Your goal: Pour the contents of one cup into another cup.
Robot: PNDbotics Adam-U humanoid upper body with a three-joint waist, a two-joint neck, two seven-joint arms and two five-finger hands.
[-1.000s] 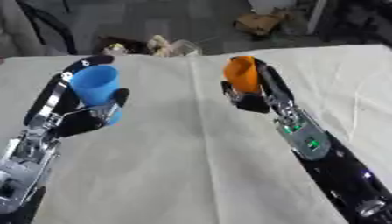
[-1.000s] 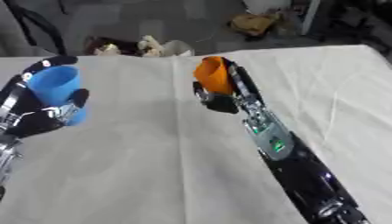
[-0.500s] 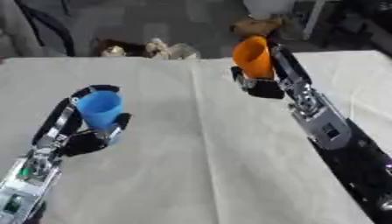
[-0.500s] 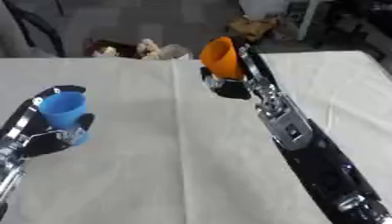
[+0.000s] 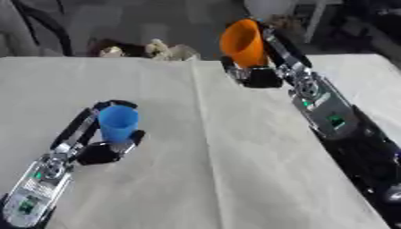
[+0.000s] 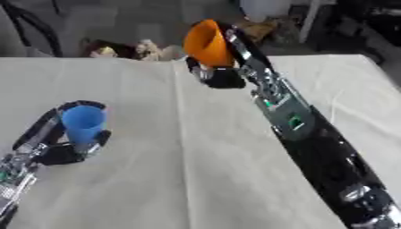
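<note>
A blue cup (image 5: pixel 119 123) is held upright above the cloth-covered table at the left, with my left hand (image 5: pixel 100 145) curled round it, fingers behind and thumb in front. An orange cup (image 5: pixel 242 43) is held up at the far middle of the table, tilted a little to the left, and my right hand (image 5: pixel 266 67) is shut on it from the right side. The two cups are well apart. What is inside either cup cannot be seen.
A pale cloth with a centre crease covers the table (image 5: pixel 211 170). Beyond the far edge lie small toys (image 5: pixel 160 49) on the floor, a chair leg (image 5: pixel 55 31) and a white bucket (image 6: pixel 266 8). My right forearm (image 5: pixel 337 125) crosses the right half.
The right hand has lifted the orange cup higher and farther away. The blue cup and left hand appear lower in the view.
</note>
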